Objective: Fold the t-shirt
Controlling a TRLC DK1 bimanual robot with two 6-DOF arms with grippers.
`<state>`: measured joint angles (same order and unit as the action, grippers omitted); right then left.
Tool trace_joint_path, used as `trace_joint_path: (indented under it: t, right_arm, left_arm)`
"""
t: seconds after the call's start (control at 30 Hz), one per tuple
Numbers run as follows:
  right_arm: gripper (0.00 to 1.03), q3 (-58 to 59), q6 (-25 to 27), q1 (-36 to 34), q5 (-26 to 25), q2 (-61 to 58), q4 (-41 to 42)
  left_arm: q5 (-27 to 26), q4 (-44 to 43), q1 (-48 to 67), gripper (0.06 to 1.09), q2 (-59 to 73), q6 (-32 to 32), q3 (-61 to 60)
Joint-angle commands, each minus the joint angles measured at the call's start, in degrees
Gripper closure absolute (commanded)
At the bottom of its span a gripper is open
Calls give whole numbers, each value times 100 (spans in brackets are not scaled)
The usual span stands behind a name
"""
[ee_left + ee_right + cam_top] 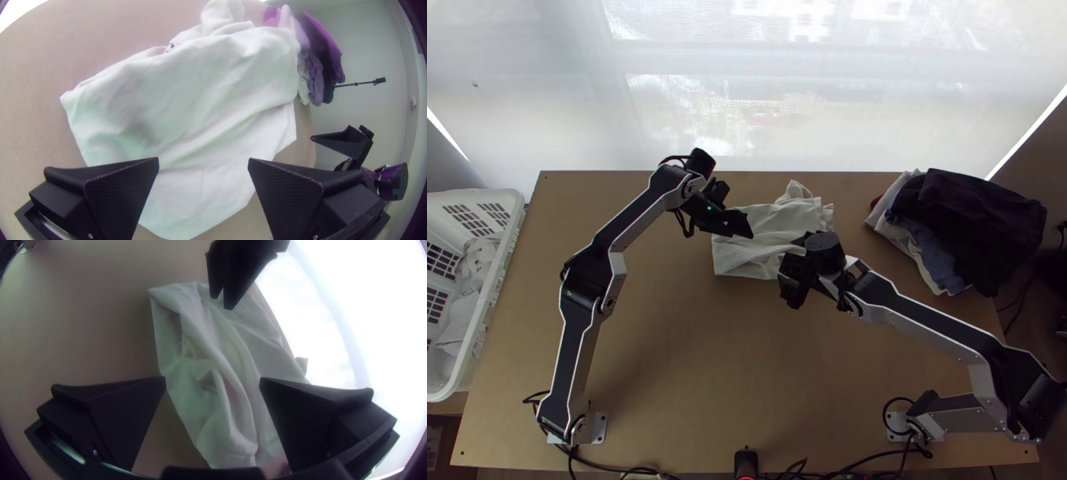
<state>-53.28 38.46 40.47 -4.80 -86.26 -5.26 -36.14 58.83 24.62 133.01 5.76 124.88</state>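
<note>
Small and black, a device with a red light [745, 462] sits midway along the near edge of the worktop [691, 384], with dark cables [619, 466] running beside it.

The white t-shirt [741, 262] lies toward the worktop's far edge, a little right of its middle. It is roughly folded over itself and creased (hardly a crisp job), with a bunched bit poking up toward the far edge.

The left gripper [743, 222] hangs over the shirt's left part, its two black fingers set wide apart, with cloth in sight beyond them in its wrist view. The right gripper [789, 268] is at the shirt's near side, toward the right, and its fingers stand wide too. Both arms reach up from the worktop's near corners, bent at their black joints.

By the far right corner, a heap of clothes [979, 216], mostly dark (some pale and blue layers peep out underneath), spills over the worktop's right edge. Just beside the left edge, toward the far corner, stands a white laundry basket [491, 296] with pale cloth [463, 308] inside. Past the far edge hangs a bright, whitish screen [571, 120].
</note>
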Motion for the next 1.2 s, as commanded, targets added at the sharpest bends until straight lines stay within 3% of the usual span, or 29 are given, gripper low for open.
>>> trace_joint_path:
  t: [0.0,0.3,0.73,0.9,1.17]
  right_arm:
    - [5,353,663,339,-329,-348,1369]
    - [5,538,971,567,-426,-638,1466]
    - [5,749,1296,339,-566,-1077,1765]
    - [5,766,1727,242,-944,-1490,2407]
    - [5,256,1806,58,-1322,-2132,2705]
  left_arm:
    - [11,-20,16,11,173,-5,63]
    - [2,-20,-1,11,217,4,124]
    - [2,-12,-10,11,199,4,142]
    - [2,-3,-28,11,208,-5,142]
    - [2,15,-19,11,217,-5,142]
